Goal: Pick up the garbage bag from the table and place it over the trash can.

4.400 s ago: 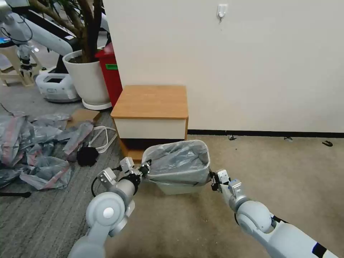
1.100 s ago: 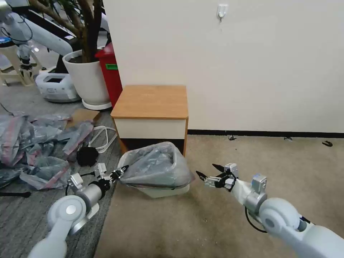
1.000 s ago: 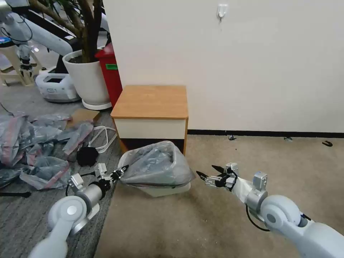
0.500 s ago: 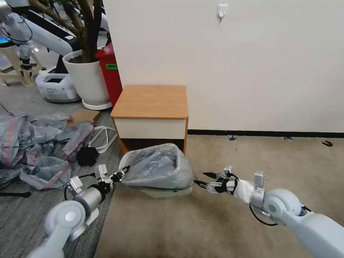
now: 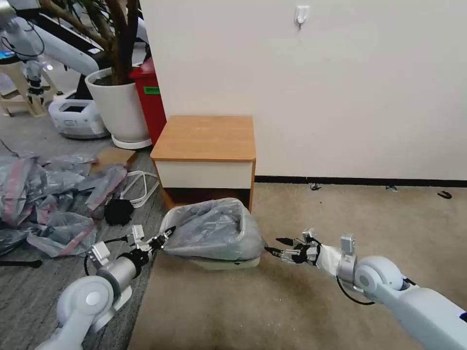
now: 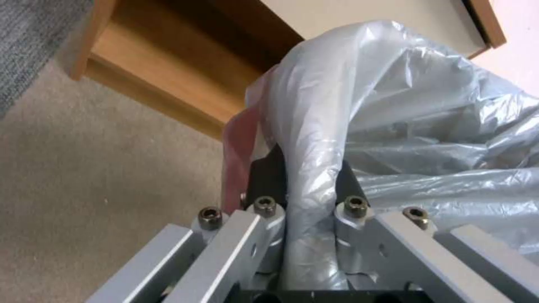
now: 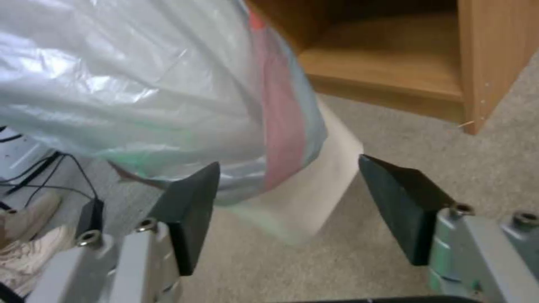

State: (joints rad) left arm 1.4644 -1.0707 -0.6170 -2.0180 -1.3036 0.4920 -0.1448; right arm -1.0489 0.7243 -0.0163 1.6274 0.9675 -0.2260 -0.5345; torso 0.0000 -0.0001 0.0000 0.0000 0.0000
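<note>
Nearest the robot, the left tool is clamped on a bunched fold of the thin grey translucent plastic garbage bag with its pink-red rim band, low at the left side of the small cream-beige rectangular trash can; the right tool hangs wide apart at the can's right corner, its dark pads either side of the pink band without closing on it; the bag lies draped over the can's mouth, puffed up, and the can seems tipped towards the left. To do this step well, I judge the right tool should take the loose hem at that corner, then both should draw the rim outward and down evenly, gently enough not to tear the film or drag the can. Just behind stands the light-brown wooden tabletop with its white drawer front; beige carpet runs under it, a plain cream wall rises beyond.
</note>
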